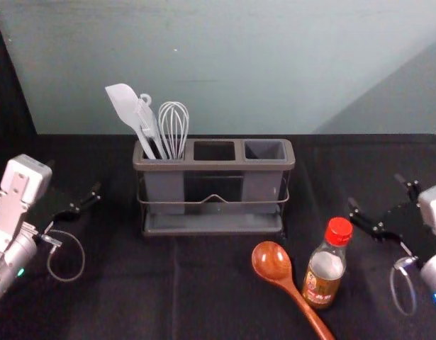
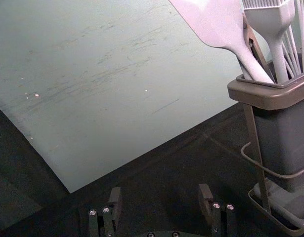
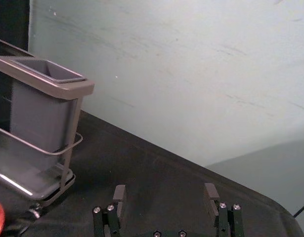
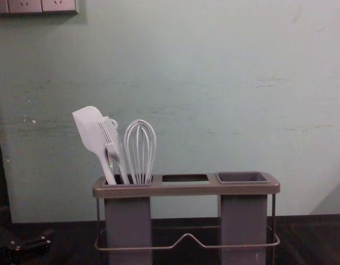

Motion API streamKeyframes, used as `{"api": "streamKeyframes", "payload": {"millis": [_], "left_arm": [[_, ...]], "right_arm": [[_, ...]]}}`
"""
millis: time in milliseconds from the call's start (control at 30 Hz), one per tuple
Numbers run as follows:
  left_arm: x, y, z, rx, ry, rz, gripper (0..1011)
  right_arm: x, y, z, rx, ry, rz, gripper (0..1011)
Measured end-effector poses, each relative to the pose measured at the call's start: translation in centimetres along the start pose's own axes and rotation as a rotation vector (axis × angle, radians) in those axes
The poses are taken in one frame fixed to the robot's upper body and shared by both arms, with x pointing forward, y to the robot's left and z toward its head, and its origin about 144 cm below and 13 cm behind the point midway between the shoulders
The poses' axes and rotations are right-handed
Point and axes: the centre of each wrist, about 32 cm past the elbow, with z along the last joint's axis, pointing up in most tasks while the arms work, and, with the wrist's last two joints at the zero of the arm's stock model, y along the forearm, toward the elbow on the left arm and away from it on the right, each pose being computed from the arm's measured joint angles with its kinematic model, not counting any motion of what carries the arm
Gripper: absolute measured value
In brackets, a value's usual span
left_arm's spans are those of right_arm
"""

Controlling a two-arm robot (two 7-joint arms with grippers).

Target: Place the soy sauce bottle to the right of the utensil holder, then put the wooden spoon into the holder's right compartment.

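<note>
"Bottle [image 1: 324, 278]: where?"
"Upright toward the surface's [image 1: 203, 290] near edge, inward of our right claw [image 3: 165, 190], the nearer one, spread apart."
"Left claw [image 2: 160, 192]?"
"Idle toward the left edge, likewise apart."

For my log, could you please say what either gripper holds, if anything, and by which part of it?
Nothing: the left gripper and right gripper both stand open.
</note>
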Motion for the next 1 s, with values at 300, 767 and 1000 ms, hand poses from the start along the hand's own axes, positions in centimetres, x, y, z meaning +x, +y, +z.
{"api": "streamKeyframes", "payload": {"millis": [300, 767, 1000], "left_arm": [[0.0, 0.0, 0.0, 0.000, 0.000, 0.000, 1011], [0.0, 0.0, 0.0, 0.000, 0.000, 0.000, 1012], [0.0, 0.0, 0.0, 0.000, 0.000, 0.000, 1012]], "right_arm": [[0.4, -4.0, 0.2, 0.022, 0.009, -0.004, 1003], [1.5, -9.5, 1.2, 0.099, 0.148, 0.142, 1002], [1.4, -10.2, 1.3, 0.144, 0.237, 0.261, 1003]]}}
